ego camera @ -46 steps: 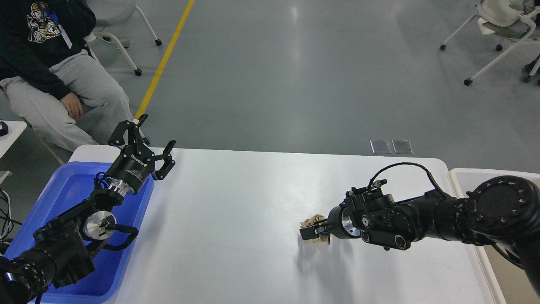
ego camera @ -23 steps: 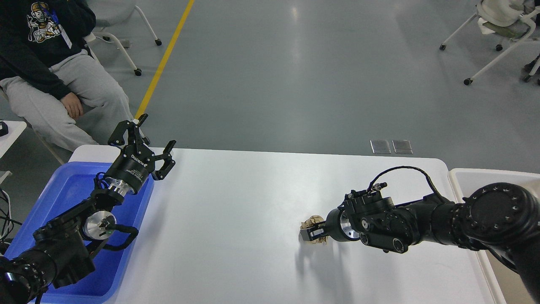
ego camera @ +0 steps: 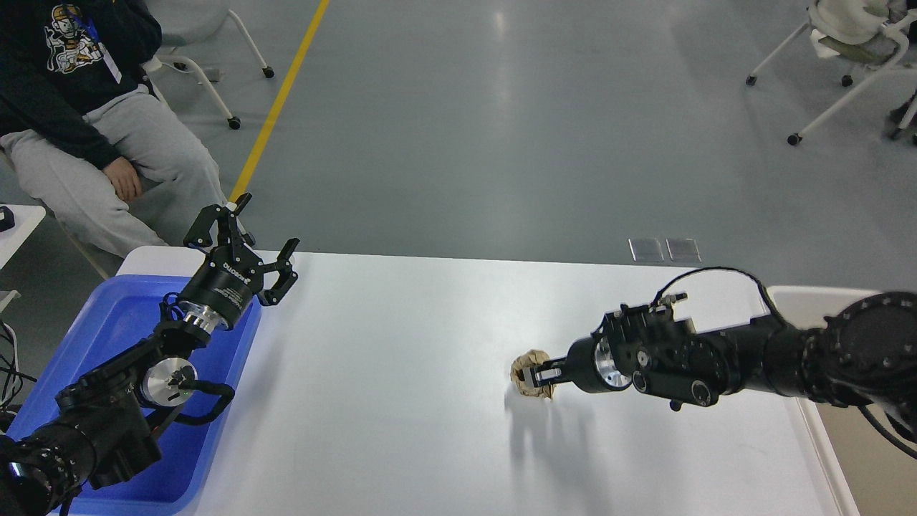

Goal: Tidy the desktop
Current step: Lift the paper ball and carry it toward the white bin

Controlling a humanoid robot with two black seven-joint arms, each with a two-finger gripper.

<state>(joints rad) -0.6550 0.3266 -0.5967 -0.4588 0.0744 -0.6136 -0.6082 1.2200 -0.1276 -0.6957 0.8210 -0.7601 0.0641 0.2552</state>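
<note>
**Paper wad gripped, desktop near clear**

Far left, approx 8 o'clock: blue tray (ego camera: 122, 315) on the desktop (ego camera: 401, 373) edge, prob. a sorting spot for items. Nothing seen inside, though arm hides much of it.

Left gripper (ego camera: 243, 236) at approx 10 o'clock, raised over tray's far corner, jaws spread wide, holding nothing. Looks parked out of the way, so centre stays free for the other arm.

Centre of desktop bare, matte white, spans nearly full width of view, rounded corners at far side.

At approx 4 o'clock: crumpled brown paper wad (ego camera: 529, 362). Right gripper (ego camera: 536, 378) reaching in low from 3 o'clock, fingers narrow, closed on wad from its right side. Wad at the very fingertips, forward of wrist. Shadow lies directly below on desktop; can't tell if wad touches surface or is just lifted.

Far right, approx 3 o'clock: bin (ego camera: 802, 301) just beside desktop edge, behind right arm — likely drop spot for trash. Grip at fingertips on soft paper could slip in transit; judged, not seen.
</note>
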